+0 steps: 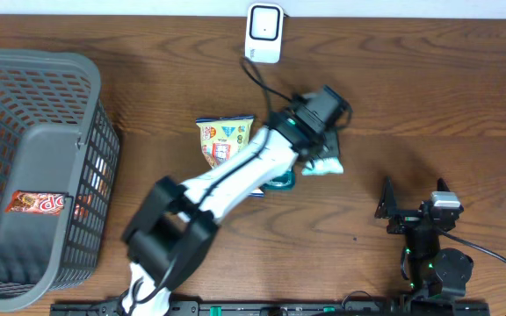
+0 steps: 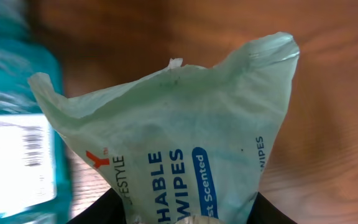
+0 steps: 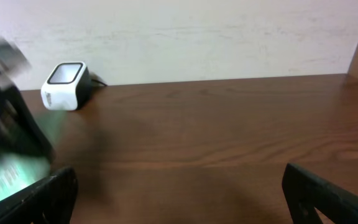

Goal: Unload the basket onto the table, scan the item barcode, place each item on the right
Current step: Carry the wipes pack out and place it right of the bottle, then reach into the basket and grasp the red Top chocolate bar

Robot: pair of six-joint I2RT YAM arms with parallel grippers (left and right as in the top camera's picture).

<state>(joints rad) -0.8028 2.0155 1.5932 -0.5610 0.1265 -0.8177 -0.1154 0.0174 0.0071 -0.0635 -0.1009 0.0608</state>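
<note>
The left pincer (image 1: 316,145) is partly closed, grasping a wipes pack (image 2: 185,137) just right of the bench (image 1: 429,96) centre, with the scanner (image 1: 263,32) at 12 o'clock. The right pincer (image 3: 179,180) gapes wide at 5 o'clock, holding nothing. The pack's print is cut off, and a teal thing (image 2: 11,124) beside it is blurred.

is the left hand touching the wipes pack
Touching. The left wrist view shows the wipes pack wedged between both dark fingers of the left hand, with no gap on either side.
</note>
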